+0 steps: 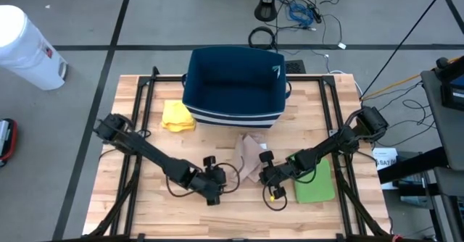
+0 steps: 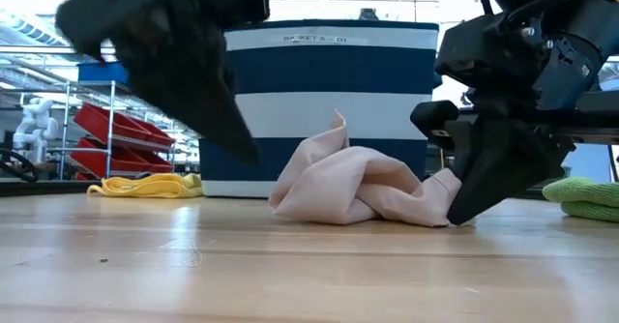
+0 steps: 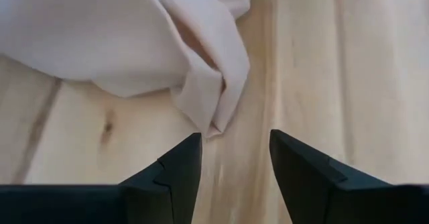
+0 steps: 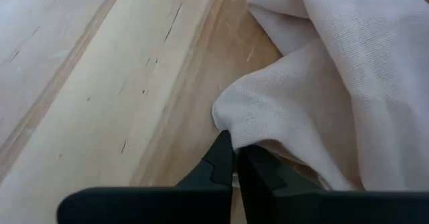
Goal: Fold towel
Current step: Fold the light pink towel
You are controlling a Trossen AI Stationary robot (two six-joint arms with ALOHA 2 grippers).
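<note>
Right gripper [image 4: 233, 158] pinches the crumpled towel [image 1: 250, 155] at its edge. Left gripper [image 3: 234, 150] open, empty, just short of a corner; bare worktop [image 1: 145, 206] around.

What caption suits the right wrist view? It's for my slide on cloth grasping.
Right gripper shut on the edge of the crumpled beige towel lying on the wooden table.

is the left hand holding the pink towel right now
No, the left hand is open, with the corner of the pink towel lying on the table just ahead of its fingers.
</note>
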